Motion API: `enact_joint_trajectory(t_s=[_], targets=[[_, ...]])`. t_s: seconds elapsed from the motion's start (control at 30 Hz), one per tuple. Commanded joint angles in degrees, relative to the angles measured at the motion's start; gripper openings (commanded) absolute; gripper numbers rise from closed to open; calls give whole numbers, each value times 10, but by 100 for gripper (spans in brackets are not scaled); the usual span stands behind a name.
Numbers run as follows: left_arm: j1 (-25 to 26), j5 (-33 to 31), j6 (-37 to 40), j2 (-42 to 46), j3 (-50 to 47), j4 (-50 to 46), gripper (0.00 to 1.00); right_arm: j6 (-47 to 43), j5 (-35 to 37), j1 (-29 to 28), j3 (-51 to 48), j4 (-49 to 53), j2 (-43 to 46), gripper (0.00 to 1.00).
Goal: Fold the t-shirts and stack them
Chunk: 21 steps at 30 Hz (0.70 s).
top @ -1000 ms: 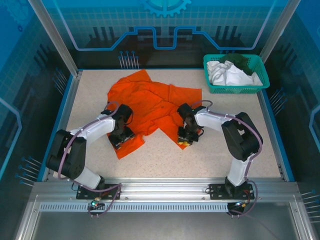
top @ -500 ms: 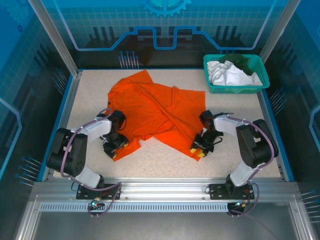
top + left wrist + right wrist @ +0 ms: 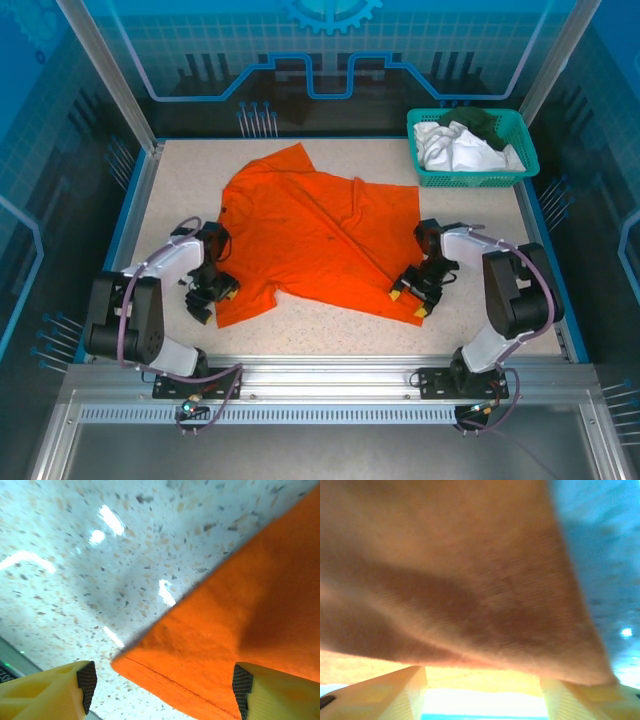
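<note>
top external view: left gripper [image 3: 203, 300] and right gripper [image 3: 408, 303], both spread, sit at the near corners of the orange t-shirt [image 3: 320, 235] lying spread mid-table, with white t-shirts [image 3: 458, 152] and a dark green t-shirt [image 3: 481, 121] in the teal basket [image 3: 470, 181] at far right.

The left arm [image 3: 160, 265] is folding up from its base at the near left, its forearm angling far and right, and its wrist is turning back toward the near edge. The left gripper [image 3: 208, 298] is sitting low and pointing down, its yellow fingers [image 3: 45, 692] standing wide apart. The right arm [image 3: 505, 285] is bending at a raised elbow on the right, its forearm running left. The right gripper [image 3: 407, 302] is tilting down toward the near left, its fingers [image 3: 380, 695] also standing apart, not clamping.
</note>
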<state>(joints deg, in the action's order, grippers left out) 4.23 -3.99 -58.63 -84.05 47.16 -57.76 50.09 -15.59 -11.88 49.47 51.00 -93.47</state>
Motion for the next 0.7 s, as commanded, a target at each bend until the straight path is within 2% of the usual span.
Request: enact_joint_trajectory(t_s=[0.0,0.1,0.2,0.3,0.4,0.47,0.6,0.67], targets=[[-6,-32,46,25,70,-44,78,43,77,-2,47,43,49,67],[3,-54,92,33,144,-42,79,88,142,-33,117,70,68,69],[27,-52,164,16,219,-10,78,125,202,-69,197,80,49,71],[53,-13,224,-33,290,40,71,135,244,-87,264,44,-1,70],[79,7,260,-126,388,69,60,110,296,-89,346,4,-86,67],[84,31,266,-203,471,82,53,90,300,-79,408,-8,-158,59],[96,51,290,-376,677,84,38,75,247,-49,545,8,-295,40],[102,37,311,-468,807,64,38,55,245,-46,591,-12,-338,32]])
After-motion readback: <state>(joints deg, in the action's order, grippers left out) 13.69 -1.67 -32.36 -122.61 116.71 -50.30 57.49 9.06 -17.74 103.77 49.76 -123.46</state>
